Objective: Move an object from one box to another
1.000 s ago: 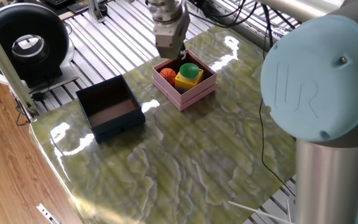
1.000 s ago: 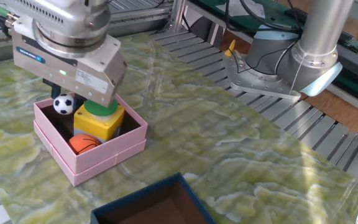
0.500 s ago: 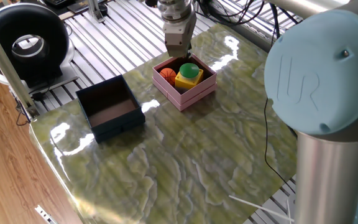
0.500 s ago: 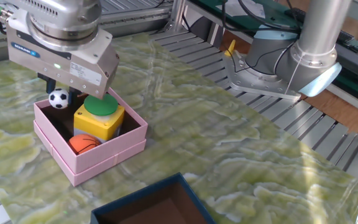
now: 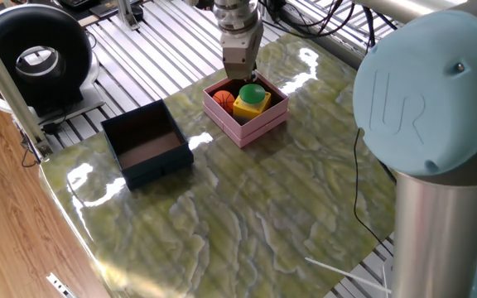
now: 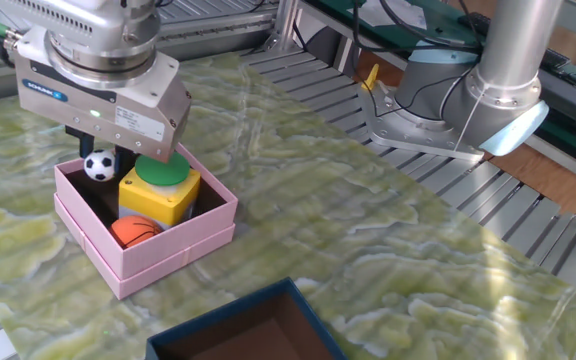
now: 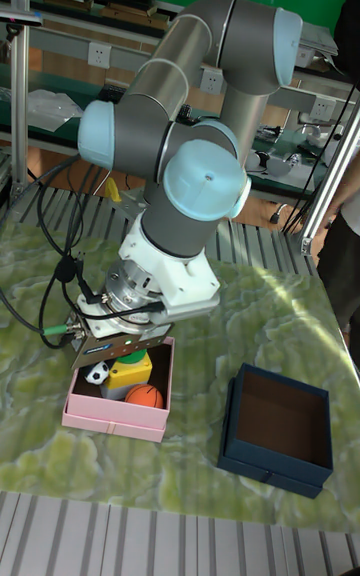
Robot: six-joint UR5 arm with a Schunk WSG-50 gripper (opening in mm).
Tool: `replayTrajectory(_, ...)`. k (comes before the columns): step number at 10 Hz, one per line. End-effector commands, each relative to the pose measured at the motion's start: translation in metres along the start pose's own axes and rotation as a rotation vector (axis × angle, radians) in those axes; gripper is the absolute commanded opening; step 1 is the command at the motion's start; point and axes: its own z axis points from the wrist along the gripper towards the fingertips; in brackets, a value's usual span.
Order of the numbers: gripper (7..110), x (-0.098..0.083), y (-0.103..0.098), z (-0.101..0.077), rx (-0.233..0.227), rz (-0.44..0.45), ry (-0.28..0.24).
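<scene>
1. The gripper [image 6: 96,150] hangs over the back corner of the pink box [image 6: 168,252], low above its rim. Its fingers show below its body in one view, and they are spread apart.
2. The other fixed view shows a small soccer ball [image 6: 99,165] just under the gripper's body, at the box's rear corner. It is pinched between the fingers.
3. In the one fixed view the gripper [image 5: 240,73] covers that corner, and the soccer ball cannot be seen there.
4. Inside the pink box sit a yellow block with a green round top [image 6: 160,188] and an orange ball [image 6: 136,231] in front of it; all three views show these.
5. The navy box [image 5: 146,143] stands well apart from the pink box on the green marbled table [image 5: 247,215].
6. The tall fixed view shows the navy box [image 7: 277,430] with a bare brownish floor.
</scene>
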Motion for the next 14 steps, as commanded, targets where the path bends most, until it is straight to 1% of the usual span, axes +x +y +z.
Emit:
replayTrajectory(1,22,0.002,0.004,0.000,-0.026,-0.011,-0.004)
replayTrajectory(2,44,0.002,0.004,0.000,-0.028,-0.018,-0.004)
replayTrajectory(5,44,0.004,0.009,-0.006,-0.068,-0.044,0.001)
replayTrajectory(7,44,0.000,0.006,-0.012,-0.068,-0.045,0.004)
replayTrajectory(9,44,-0.005,0.009,-0.023,-0.081,-0.035,0.020)
replayTrajectory(10,44,-0.008,0.014,-0.032,-0.097,-0.005,0.034)
replayTrajectory(11,44,-0.018,0.020,-0.046,-0.110,0.030,0.030)
replayTrajectory(12,44,-0.038,0.025,-0.056,-0.118,0.059,-0.022)
replayTrajectory(13,44,-0.063,0.026,-0.063,-0.113,0.081,-0.092)
replayTrajectory(14,22,-0.085,0.036,-0.074,-0.139,0.123,-0.142)
